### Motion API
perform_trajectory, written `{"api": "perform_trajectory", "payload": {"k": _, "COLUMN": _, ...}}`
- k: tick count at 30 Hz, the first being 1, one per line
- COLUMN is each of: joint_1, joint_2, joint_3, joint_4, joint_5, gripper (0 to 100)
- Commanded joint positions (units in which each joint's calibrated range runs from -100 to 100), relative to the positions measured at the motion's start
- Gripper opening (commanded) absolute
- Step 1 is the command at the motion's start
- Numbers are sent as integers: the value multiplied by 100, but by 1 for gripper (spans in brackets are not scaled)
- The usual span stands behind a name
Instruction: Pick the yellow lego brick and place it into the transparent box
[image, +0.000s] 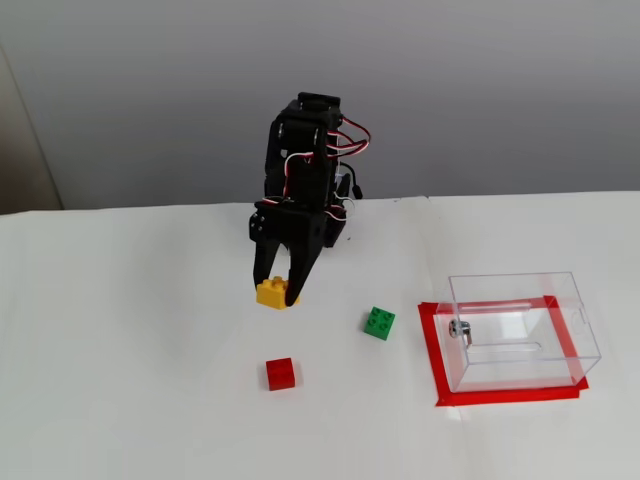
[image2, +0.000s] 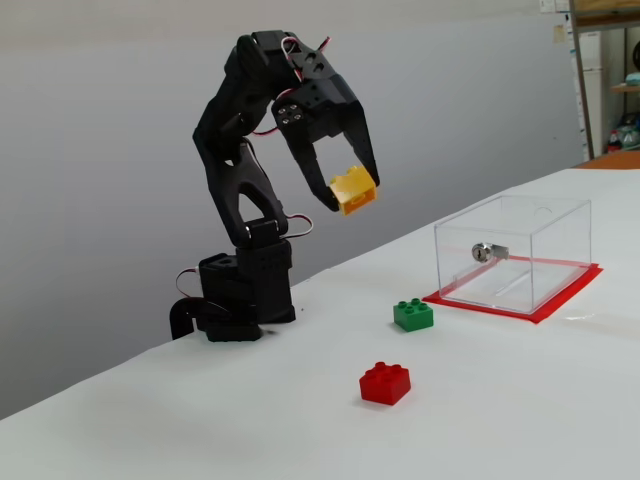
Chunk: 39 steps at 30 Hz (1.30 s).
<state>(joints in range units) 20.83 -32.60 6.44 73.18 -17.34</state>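
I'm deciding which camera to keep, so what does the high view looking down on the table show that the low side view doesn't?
Only the high view shows the full red tape outline under the clear box. Only the low view shows how far the yellow brick hangs above the table, plus shelves at the right edge. Both show the pincer shut on the yellow brick, the red brick and the green brick.
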Motion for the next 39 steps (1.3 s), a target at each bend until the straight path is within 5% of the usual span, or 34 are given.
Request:
{"api": "perform_trajectory", "payload": {"k": 1, "joint_1": -638, "joint_2": -155, "joint_3": -256, "joint_4": -42, "joint_5": 7, "gripper": 11}}
{"api": "perform_trajectory", "payload": {"k": 14, "joint_1": -2974, "joint_2": -45, "joint_3": -256, "joint_4": -77, "joint_5": 12, "gripper": 11}}
{"api": "perform_trajectory", "payload": {"k": 39, "joint_1": -6494, "joint_2": 1898, "joint_3": -256, "joint_4": -2070, "joint_5": 163, "gripper": 11}}
